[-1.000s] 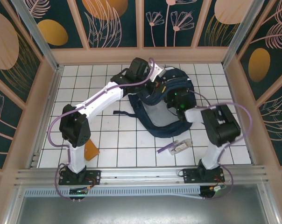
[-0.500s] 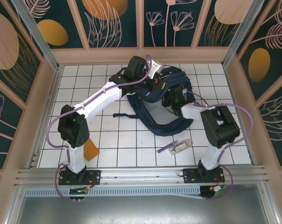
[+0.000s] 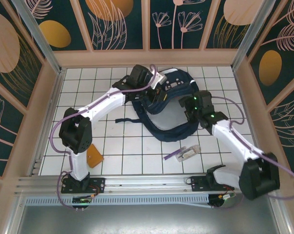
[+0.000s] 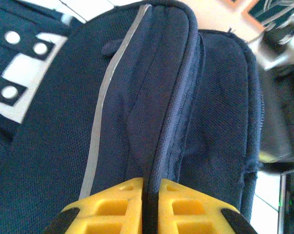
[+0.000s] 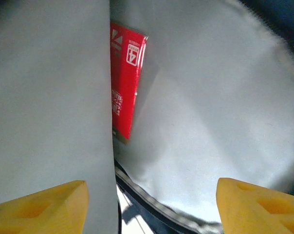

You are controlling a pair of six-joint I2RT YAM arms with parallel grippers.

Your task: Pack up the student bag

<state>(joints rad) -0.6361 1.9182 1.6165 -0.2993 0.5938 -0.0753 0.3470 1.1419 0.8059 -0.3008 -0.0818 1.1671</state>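
Note:
The navy student bag (image 3: 178, 83) lies at the back middle of the tiled table, a strap trailing to the left. My left gripper (image 3: 160, 91) reaches over its left side. In the left wrist view the yellow fingers (image 4: 122, 197) of the left gripper (image 4: 151, 184) are pinched on the dark piped rim of the student bag (image 4: 137, 97). My right gripper (image 3: 188, 102) is at the bag's right side. It stands open (image 5: 149, 195) and faces the grey lining (image 5: 210, 107), where a red booklet (image 5: 127, 83) stands in a fold.
An orange block (image 3: 94, 157) sits by the left arm's base. A purple pen (image 3: 175, 155) and a small pale case (image 3: 190, 152) lie on the tiles in front of the bag. Wooden walls ring the table.
The right arm has swung its elbow out to the right and stretched, its wrist drawing back to the bag's right side. The left gripper and the bag's rim shifted slightly left.

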